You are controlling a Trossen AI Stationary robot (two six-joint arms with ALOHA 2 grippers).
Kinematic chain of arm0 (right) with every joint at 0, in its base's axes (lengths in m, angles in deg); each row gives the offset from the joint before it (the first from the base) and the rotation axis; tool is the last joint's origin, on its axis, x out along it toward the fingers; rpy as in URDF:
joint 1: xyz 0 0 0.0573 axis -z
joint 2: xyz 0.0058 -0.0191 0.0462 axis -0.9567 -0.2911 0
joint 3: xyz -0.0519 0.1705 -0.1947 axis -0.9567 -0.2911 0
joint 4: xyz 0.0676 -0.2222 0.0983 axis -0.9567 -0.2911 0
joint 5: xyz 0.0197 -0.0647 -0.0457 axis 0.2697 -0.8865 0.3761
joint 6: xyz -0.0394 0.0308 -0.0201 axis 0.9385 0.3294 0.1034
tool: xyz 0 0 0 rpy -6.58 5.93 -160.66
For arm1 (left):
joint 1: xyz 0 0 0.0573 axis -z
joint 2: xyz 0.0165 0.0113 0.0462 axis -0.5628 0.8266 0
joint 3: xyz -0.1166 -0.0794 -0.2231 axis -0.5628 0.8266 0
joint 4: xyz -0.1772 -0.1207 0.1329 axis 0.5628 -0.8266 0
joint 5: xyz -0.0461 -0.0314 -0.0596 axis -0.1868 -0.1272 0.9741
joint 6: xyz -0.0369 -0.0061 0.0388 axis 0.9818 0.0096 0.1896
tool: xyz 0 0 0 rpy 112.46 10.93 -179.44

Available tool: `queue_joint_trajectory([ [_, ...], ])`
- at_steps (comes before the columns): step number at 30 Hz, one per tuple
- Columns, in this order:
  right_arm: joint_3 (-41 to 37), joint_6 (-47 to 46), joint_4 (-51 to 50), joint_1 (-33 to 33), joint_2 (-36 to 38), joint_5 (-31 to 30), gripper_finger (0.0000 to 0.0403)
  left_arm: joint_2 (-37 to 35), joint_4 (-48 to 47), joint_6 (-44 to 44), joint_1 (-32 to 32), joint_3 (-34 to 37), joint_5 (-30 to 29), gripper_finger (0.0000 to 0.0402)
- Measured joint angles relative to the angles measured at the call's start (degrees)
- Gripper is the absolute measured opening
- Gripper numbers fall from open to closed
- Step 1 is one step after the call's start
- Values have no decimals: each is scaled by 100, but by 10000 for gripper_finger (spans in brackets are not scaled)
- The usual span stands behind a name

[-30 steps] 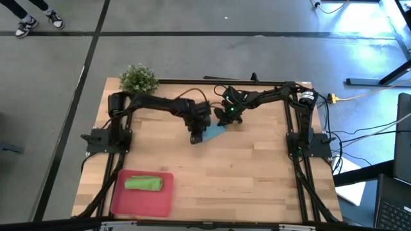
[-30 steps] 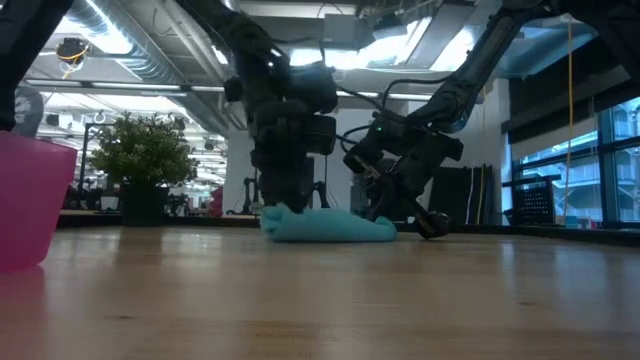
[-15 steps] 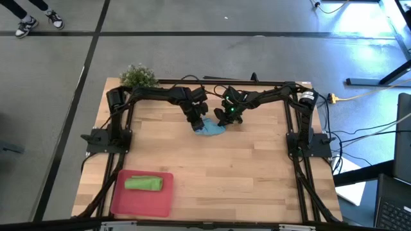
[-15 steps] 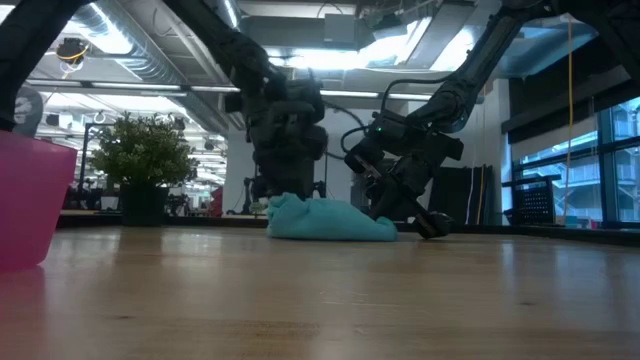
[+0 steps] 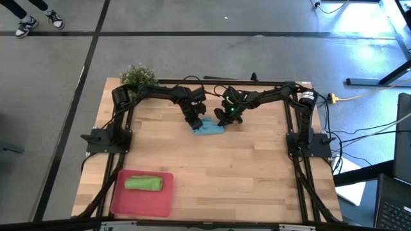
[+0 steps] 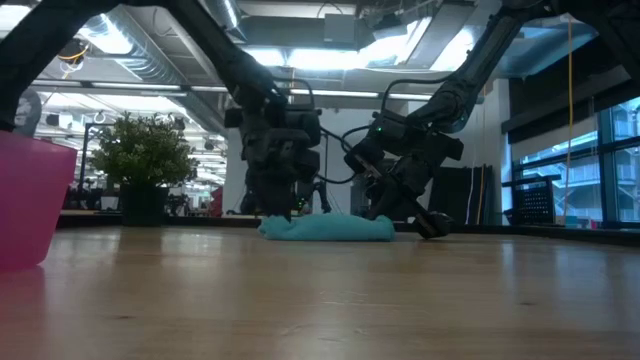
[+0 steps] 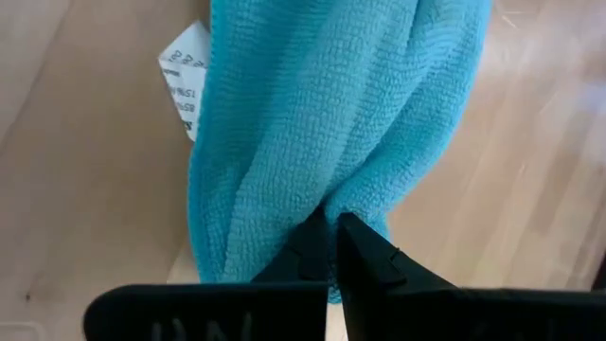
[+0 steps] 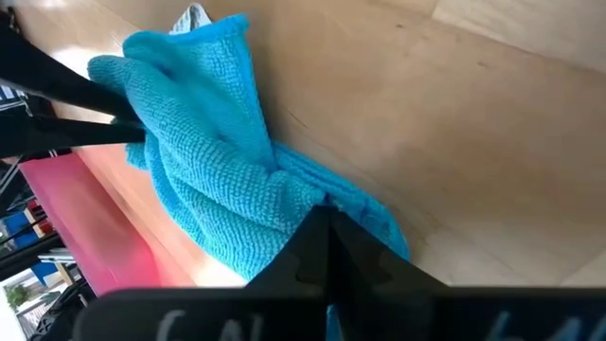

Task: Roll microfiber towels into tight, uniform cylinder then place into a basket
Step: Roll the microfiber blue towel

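Seemingly bunched, blue towel (image 5: 209,129) pinched by left gripper (image 7: 329,224) and right gripper (image 8: 322,214), far folds hidden.

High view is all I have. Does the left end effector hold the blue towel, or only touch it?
Observer: It holds it. In the left wrist view the left end effector is shut on a fold of the blue towel.
Operator: And the right one?
Observer: The right end effector is also shut on it, at another edge.
Operator: Is the towel lifted?
Observer: No. In the low view it lies flat on the table.
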Motion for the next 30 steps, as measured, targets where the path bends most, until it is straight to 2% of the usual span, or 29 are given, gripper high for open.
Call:
queue_joint_trajectory([
  [8, -15, 28, 469, 13, -8, 106, 38, 2, 7, -125, 69, -2, -97, 0],
  [13, -15, 98, 527, 50, 57, -70, 74, 4, 5, -129, 80, 0, -120, 0],
  [16, -37, 126, 485, 188, 241, -156, 81, 7, 2, -140, 81, 2, -130, 0],
  [22, -26, 617, 37, 393, 1032, -675, 78, 11, 10, -184, 81, 4, -157, 0],
  [30, -26, 1914, -1428, 327, 2311, -1835, 77, 9, -22, -451, 261, 4, -373, 0],
])
